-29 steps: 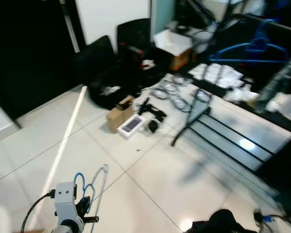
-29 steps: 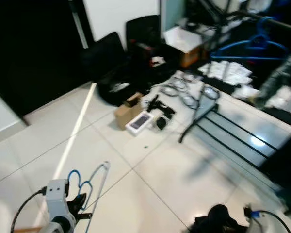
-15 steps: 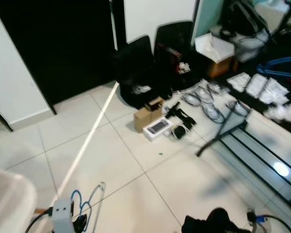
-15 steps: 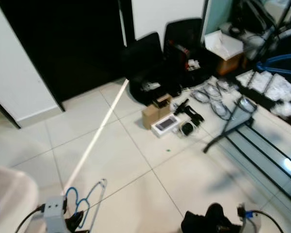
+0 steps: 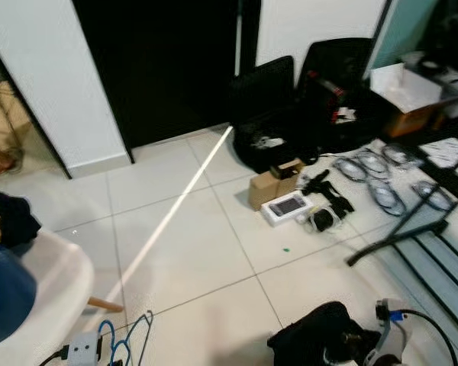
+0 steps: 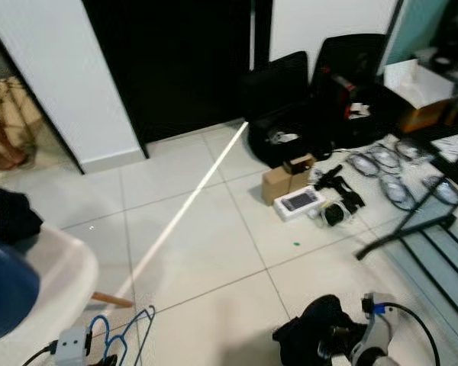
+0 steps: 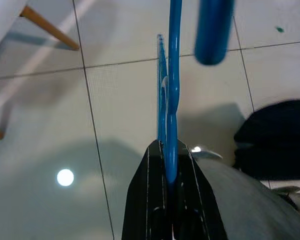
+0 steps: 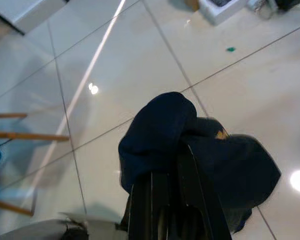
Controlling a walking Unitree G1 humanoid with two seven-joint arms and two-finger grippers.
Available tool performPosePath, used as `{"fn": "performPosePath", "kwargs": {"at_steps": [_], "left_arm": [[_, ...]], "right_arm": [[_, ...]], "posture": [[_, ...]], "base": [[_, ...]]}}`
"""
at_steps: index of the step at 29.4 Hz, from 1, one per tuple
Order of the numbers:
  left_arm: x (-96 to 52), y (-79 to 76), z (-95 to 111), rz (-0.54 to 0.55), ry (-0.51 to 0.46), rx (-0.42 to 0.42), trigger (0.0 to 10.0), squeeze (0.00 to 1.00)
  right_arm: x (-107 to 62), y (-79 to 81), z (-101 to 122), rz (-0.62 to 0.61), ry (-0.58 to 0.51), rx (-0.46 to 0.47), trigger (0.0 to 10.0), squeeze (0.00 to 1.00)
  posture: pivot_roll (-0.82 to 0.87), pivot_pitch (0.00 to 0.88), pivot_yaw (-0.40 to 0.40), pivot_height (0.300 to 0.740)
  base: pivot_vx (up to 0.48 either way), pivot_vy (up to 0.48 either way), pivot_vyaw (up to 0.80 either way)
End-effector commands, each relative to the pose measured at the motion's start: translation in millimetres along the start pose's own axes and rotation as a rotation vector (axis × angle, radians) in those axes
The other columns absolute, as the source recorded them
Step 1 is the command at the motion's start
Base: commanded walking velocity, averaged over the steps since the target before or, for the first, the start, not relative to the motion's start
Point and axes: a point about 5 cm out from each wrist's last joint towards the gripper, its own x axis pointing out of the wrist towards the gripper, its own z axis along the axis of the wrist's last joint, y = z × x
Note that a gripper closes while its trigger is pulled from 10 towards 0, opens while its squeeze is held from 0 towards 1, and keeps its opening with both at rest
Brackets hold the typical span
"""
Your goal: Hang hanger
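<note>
I'm looking down at a glossy pale tiled floor [image 5: 191, 252]. My left gripper [image 7: 170, 172] sits low at the near edge, jaws clamped together on the blue wire hanger [image 7: 171, 100], which stands edge-on straight out from the fingers; in the head views the hanger [image 6: 126, 332] hovers over the floor just beside the white moulded chair [image 5: 49, 282]. My right gripper [image 8: 175, 170] has its jaws together on a dark navy bundled garment [image 8: 165, 135], which drapes over and around the fingers above the tiles.

Taking the chair as my landmark: it crowds the near left side, with one wooden leg [image 5: 105, 305] angled onto the floor and a blue bucket of clothes on the seat. Beyond it rises a white wall [image 5: 53, 69] and a black doorway [image 5: 168, 61]. Well apart from the chair, far right, lie black chairs [image 5: 290, 107], a small cardboard box [image 5: 273, 183], a white flat box [image 5: 288, 207], coiled cables [image 5: 374, 179] and a black metal rack base [image 5: 427, 244]. Between the chair and that clutter, the floor is open.
</note>
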Motion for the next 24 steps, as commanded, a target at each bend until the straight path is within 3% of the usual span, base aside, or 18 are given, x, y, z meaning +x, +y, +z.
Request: {"fn": "performPosePath", "kwargs": {"at_steps": [1, 11, 18, 24], "left_arm": [[-0.5, -0.7, -3.2, 0.003, 0.007, -0.002, 10.0, 0.0], [11.1, -15.4, 2.7, -0.009, -0.004, -0.008, 10.0, 0.0], [15.4, -5.1, 15.0, 0.003, -0.02, -0.014, 10.0, 0.0], [18.4, -4.7, 20.2, 0.002, -0.026, -0.017, 10.0, 0.0]], "right_arm": [[3.5, 3.9, -1.0, 0.004, 0.013, -0.013, 10.0, 0.0], [11.5, 10.5, 2.2, 0.017, 0.024, -0.051, 10.0, 0.0], [9.1, 11.1, 0.6, 0.031, 0.009, -0.058, 10.0, 0.0], [22.7, 25.0, 8.2, 0.049, -0.008, -0.068, 10.0, 0.0]], "posture": [[0.02, 0.137, -0.01, 0.74], [0.02, 0.12, -0.021, 0.74], [0.01, 0.126, -0.014, 0.74], [0.01, 0.141, -0.019, 0.74]], "base": [[0.0, 0.0, 0.68], [0.0, 0.0, 0.68], [0.0, 0.0, 0.68], [0.0, 0.0, 0.68]]}}
